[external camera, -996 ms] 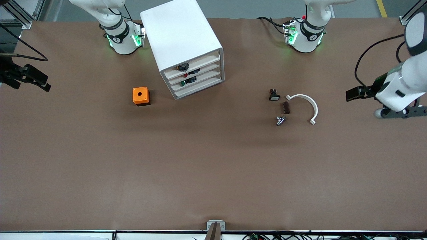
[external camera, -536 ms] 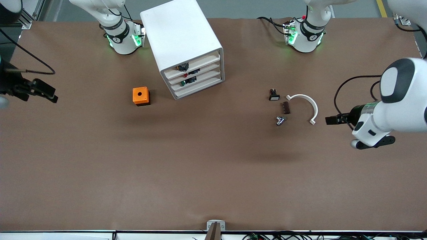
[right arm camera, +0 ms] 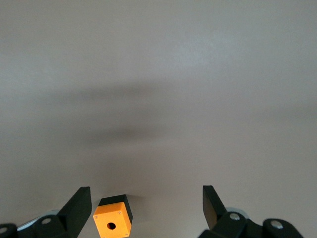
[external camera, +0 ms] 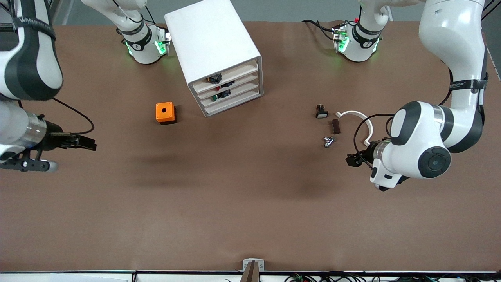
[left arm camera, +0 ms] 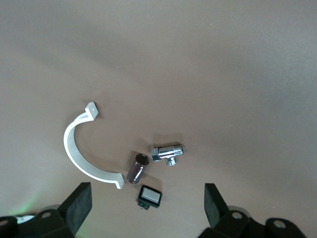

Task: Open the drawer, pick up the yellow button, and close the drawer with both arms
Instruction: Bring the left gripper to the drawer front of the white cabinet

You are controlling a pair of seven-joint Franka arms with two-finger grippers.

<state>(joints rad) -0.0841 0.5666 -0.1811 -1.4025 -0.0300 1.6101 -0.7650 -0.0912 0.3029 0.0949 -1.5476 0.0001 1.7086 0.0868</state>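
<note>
Both pincers hang spread over the bench, well apart from the cabinet.

The drawer (external camera: pixel 224 74) sits shut in the front of the cabinet (external camera: pixel 213 51). The left pincer (external camera: pixel 353 159) is over bare bench near the white clip (external camera: pixel 358 124). The right pincer (external camera: pixel 84 142) is toward its own end, nearer the camera than the orange cube (external camera: pixel 165 112).

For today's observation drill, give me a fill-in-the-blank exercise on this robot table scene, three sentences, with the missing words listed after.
1. The cabinet has ____ stacked drawers.
2. The cube beside the cabinet is coloured ____.
3. Both the left gripper and the right gripper have their fingers ____.

Missing words: four; orange; open
</note>
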